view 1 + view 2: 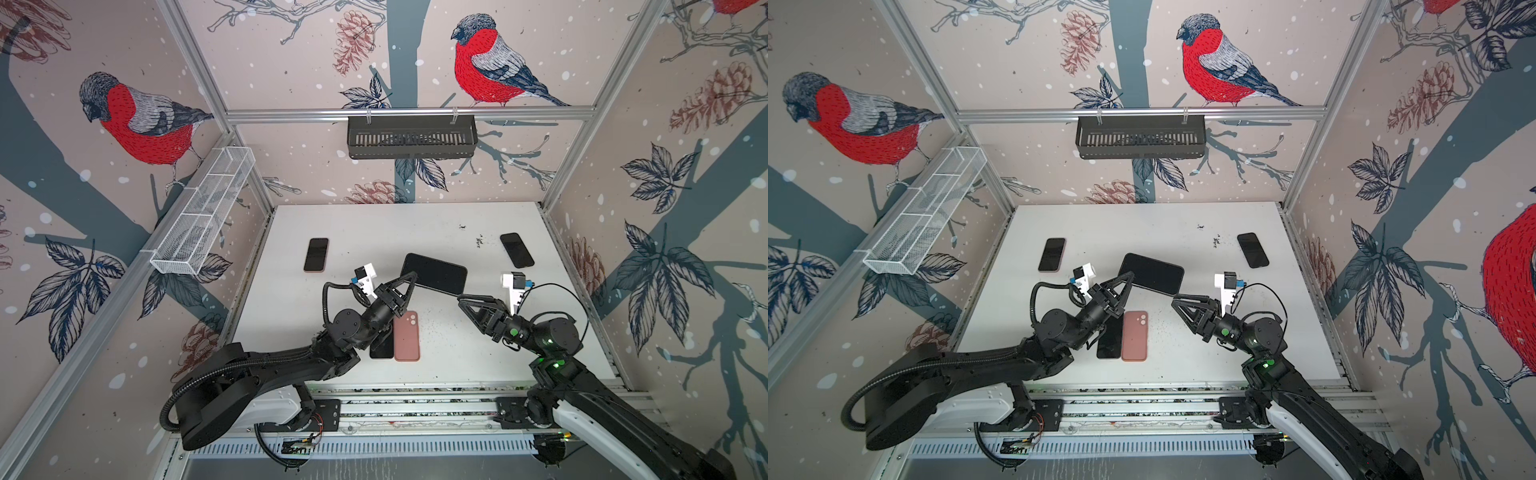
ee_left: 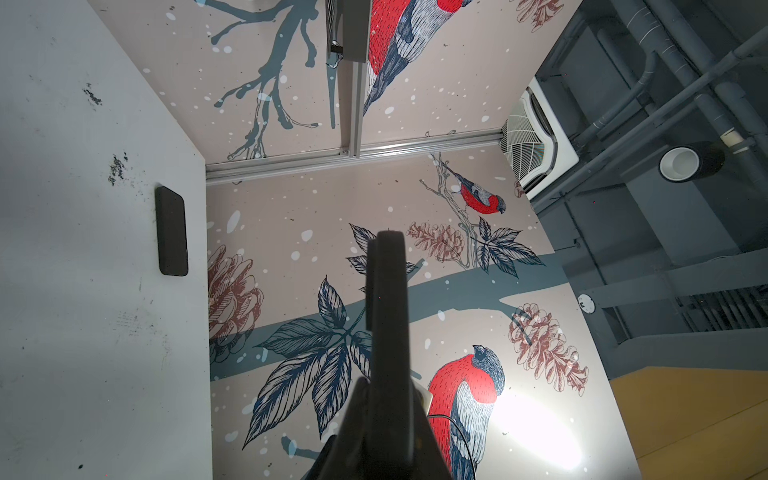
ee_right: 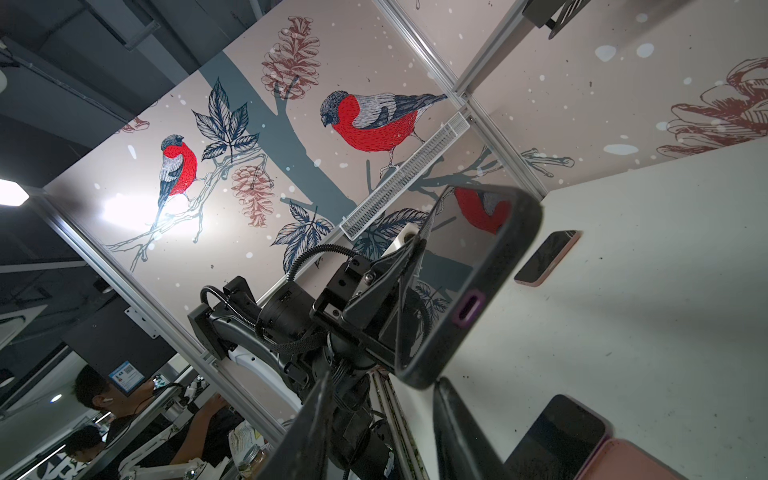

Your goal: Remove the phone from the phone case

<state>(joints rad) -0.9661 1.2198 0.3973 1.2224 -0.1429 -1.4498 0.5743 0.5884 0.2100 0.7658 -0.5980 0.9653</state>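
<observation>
Raised above the white desk (image 1: 353, 224) at frame centre: black-cased phone (image 1: 436, 274). Grasped at its left end by clenched left jaws; straddled at lower-right corner by parted right jaws.

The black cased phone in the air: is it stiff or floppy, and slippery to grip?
Probably stiff: the phone juts from the left gripper, held at one end, without sagging. Its matte case rim likely grips well; the glossy, mirror-like screen may slip.
</observation>
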